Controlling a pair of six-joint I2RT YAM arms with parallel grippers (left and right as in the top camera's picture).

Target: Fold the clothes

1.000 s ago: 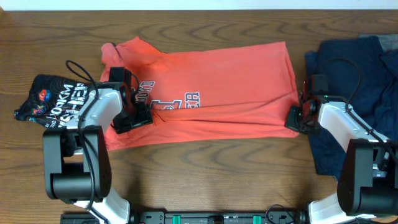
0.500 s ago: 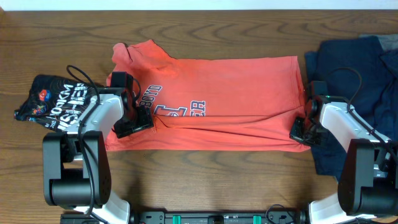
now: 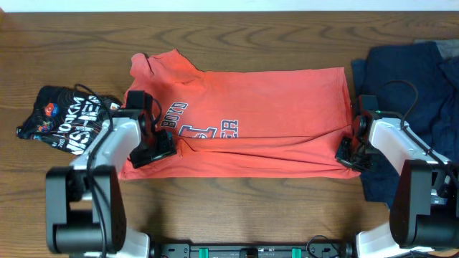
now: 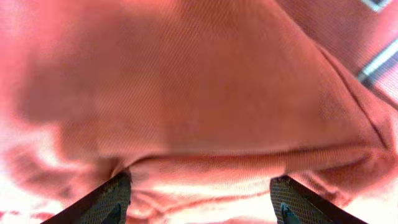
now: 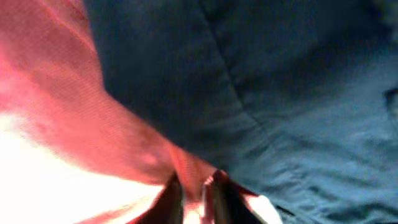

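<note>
The clothes (image 3: 272,107), a coral-red T-shirt with navy lettering, lie across the middle of the table with the front side folded over part of the lettering, neck end to the left. My left gripper (image 3: 152,149) sits on the shirt's lower left part. In the left wrist view this gripper (image 4: 199,202) is open wide, its fingers (image 4: 109,202) apart over bunched red cloth (image 4: 186,93). My right gripper (image 3: 349,153) is at the shirt's lower right corner. In the right wrist view a strip of red cloth (image 5: 56,99) runs into the narrow gap of that gripper (image 5: 194,186), which is opening to let it go.
A pile of dark navy garments (image 3: 416,86) lies at the right edge, right beside my right gripper and filling much of the right wrist view (image 5: 280,81). A small black printed shirt (image 3: 64,118) lies crumpled at the left. Bare wood (image 3: 237,208) runs along the front.
The shirt has slid to the right and been pulled square. My right gripper moved right and toward the front with the corner. My left gripper shifted slightly toward the front.
</note>
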